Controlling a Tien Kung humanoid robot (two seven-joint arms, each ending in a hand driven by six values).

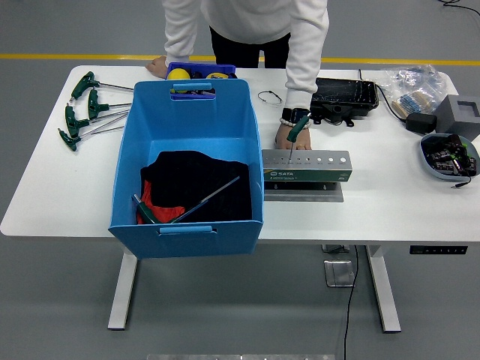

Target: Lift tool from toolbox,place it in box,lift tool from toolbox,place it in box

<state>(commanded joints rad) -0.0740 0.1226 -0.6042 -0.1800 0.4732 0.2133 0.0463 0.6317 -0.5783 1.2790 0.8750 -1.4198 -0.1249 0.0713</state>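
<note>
Meanwhile, a person stands at the table
Their hand (291, 137) rests behind the rack, where a T-handle tool (297, 130) stands upright; neither robot hand shows.

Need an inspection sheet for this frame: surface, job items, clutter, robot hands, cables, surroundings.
Surface: white table, nothing spilled.
Job's things: metal tool rack right of the blue bin; one green-handled tool stands in the rack, a person's hand behind it. Another green-handled tool lies in the bin on dark cloth.
Clutter: green T-handle wrenches far left; black case; plastic bag; grey box; parts bowl.
Robot hands: nothing seen.
Cables: black cable by the case.
Surroundings: person at far side; grey floor with yellow line.
</note>
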